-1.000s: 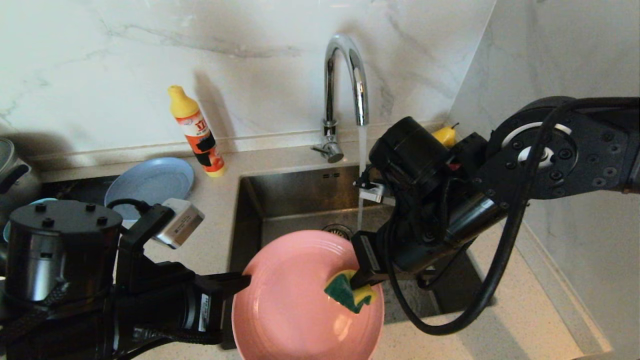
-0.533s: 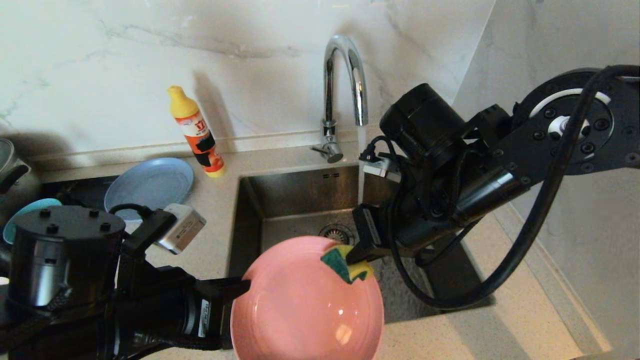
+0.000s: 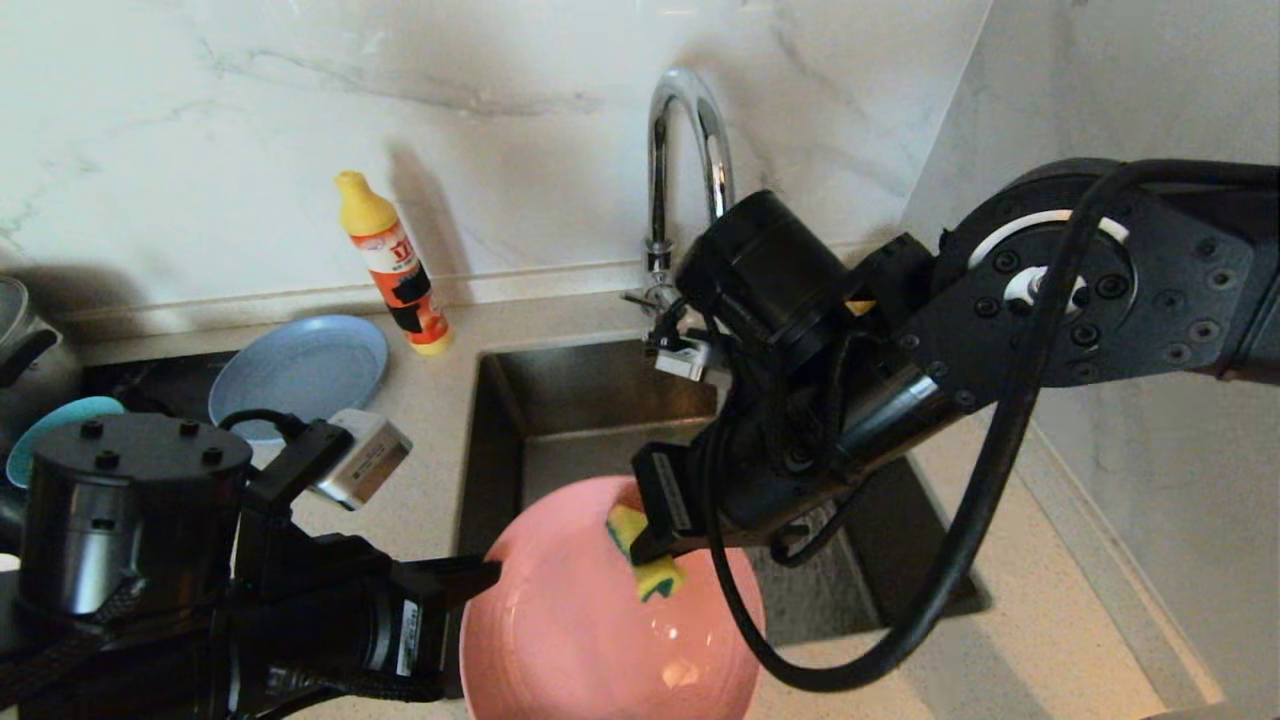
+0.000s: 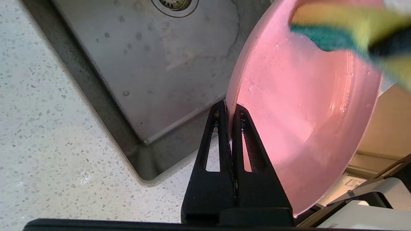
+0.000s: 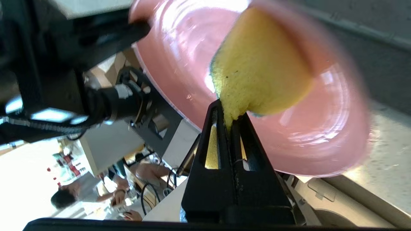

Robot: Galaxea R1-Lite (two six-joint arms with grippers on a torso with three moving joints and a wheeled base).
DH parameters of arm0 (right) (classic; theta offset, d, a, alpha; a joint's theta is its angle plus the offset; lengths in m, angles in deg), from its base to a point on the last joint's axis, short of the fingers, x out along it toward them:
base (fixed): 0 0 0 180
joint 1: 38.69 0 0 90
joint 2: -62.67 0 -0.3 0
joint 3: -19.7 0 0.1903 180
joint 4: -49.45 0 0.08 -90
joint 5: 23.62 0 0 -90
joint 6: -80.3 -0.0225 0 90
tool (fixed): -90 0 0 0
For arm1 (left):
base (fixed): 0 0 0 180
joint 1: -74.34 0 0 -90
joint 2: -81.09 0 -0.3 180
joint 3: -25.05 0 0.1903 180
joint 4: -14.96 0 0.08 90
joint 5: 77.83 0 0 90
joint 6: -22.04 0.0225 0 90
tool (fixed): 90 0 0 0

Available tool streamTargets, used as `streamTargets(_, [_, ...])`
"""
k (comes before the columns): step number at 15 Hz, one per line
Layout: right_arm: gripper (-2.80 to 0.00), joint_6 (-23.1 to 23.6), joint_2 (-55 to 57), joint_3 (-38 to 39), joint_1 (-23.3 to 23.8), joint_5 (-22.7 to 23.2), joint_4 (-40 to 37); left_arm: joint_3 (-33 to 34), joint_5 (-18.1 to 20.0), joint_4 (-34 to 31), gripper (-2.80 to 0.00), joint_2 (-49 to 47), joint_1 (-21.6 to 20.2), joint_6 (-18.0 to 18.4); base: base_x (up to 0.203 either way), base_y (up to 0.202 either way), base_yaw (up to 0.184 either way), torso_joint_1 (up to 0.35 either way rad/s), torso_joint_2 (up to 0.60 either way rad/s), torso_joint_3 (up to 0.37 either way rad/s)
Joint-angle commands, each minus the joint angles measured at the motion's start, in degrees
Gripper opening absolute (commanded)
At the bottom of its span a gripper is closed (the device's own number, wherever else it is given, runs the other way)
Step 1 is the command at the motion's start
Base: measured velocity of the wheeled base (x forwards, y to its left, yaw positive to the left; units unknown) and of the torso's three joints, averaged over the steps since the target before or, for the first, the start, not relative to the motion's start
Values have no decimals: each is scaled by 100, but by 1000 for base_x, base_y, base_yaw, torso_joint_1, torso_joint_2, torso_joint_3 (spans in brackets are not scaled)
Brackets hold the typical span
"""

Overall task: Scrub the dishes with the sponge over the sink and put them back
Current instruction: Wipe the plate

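A large pink plate [image 3: 580, 640] [image 4: 305, 106] is held tilted over the front of the steel sink [image 3: 590, 400]. My left gripper [image 3: 490, 570] [image 4: 228, 107] is shut on the plate's left rim. My right gripper [image 3: 640, 550] [image 5: 229, 112] is shut on the yellow sponge [image 3: 660, 580] [image 5: 260, 67], whose green face [image 4: 321, 37] presses against the plate's upper inner surface. The blue plate [image 3: 300, 370] lies on the counter at the left. Beside it, the teal bowl [image 3: 50, 425] shows partly behind my left arm.
A chrome gooseneck faucet [image 3: 685, 150] rises behind the sink, partly covered by my right arm. An orange detergent bottle [image 3: 395, 265] stands by the wall on the left. A steel pot [image 3: 25, 350] sits at the far left edge. Speckled counter surrounds the basin.
My right gripper has carried the sponge from the plate's right side up to its far rim, then leftward across the upper part. The left gripper and plate have stayed almost in place.
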Motion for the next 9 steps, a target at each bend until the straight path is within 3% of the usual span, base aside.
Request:
streamTargets(1, [-280,-10,-144,23,-117,12,-72,-30,-3,11,-280,-39,-6,-33,0,0,0,0,0,0])
streamTargets(6, [-280,3,-1458,26,-34,78,-347,-181,-51,21,-280,-280,-90,-590,0,0,0,0,0,0])
streamTargets(9, [-280,8,-2434,28,270,103,-541,-622,-55,16,-280,-717,-163,-646,0,0,0,0,0,0])
